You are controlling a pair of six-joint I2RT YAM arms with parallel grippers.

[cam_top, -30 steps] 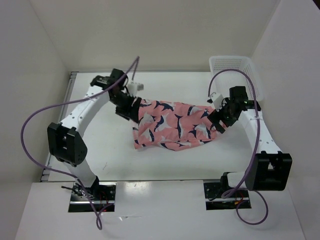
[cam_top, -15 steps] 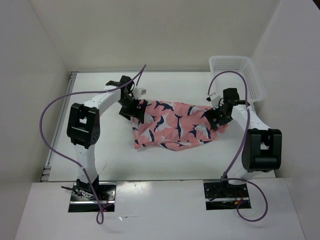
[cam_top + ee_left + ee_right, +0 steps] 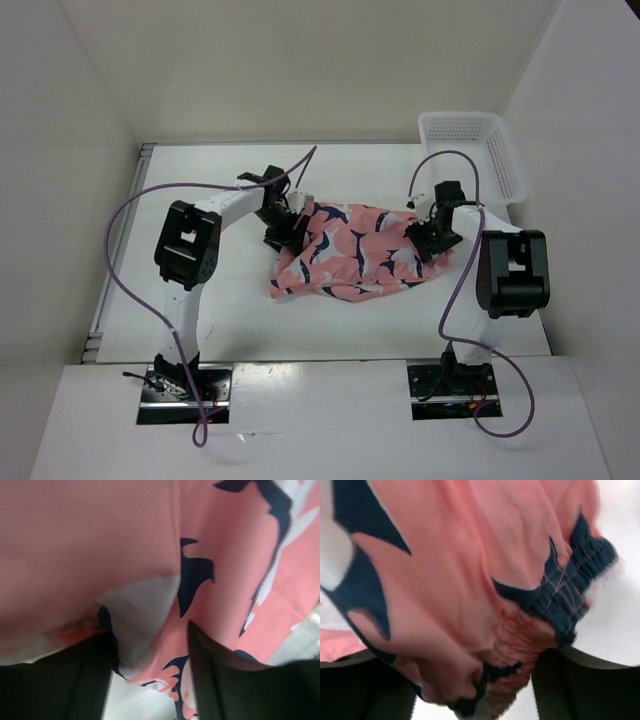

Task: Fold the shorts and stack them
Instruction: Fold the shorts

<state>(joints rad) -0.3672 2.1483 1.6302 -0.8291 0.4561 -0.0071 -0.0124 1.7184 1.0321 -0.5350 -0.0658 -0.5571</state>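
Note:
The salmon-pink shorts [image 3: 352, 255] with navy and white fish shapes lie rumpled on the white table [image 3: 242, 263], between the two arms. My left gripper [image 3: 290, 225] is at the shorts' left edge. In the left wrist view its fingers [image 3: 235, 685] stand apart, with the hem of the shorts [image 3: 150, 545] hanging loosely between them, so my left gripper [image 3: 150, 680] is open. My right gripper [image 3: 427, 238] is at the right edge. In the right wrist view my right gripper [image 3: 475, 690] is open around the bunched navy waistband [image 3: 570, 585].
A white plastic mesh basket [image 3: 470, 150] stands at the back right corner, just behind the right arm. White walls close in the table on the left, back and right. Purple cables loop over both arms.
Both arms have swung inward and down. The shorts lie in much the same place and shape as before.

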